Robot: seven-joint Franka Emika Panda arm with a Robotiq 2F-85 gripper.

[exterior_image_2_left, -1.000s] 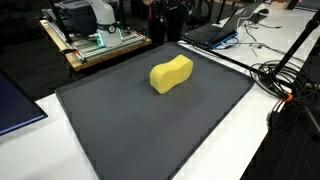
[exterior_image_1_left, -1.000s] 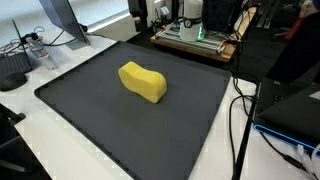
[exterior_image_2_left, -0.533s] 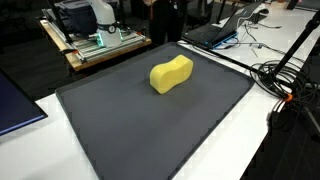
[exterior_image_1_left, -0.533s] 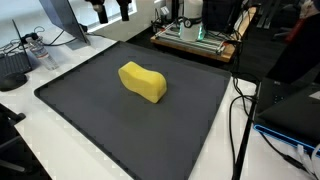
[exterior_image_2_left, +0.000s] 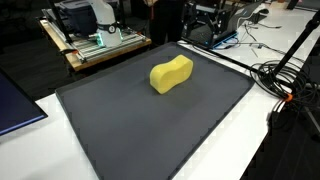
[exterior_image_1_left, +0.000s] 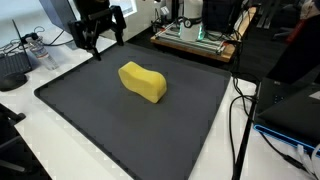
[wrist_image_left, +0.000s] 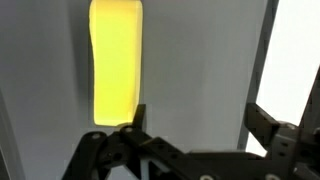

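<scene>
A yellow sponge (exterior_image_1_left: 142,82) lies mid-mat on a dark mat (exterior_image_1_left: 110,125) covering the desk (exterior_image_1_left: 45,140). The jaws hang spread wide, empty, above the mat's far edge, well apart from the sponge.

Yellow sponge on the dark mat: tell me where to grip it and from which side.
Grip the yellow sponge at its narrowed waist, coming straight down from above, with the open pincer set across the short width. It stands on its long narrow edge on the mat with both long sides free, so that is probably the firmest hold.
</scene>
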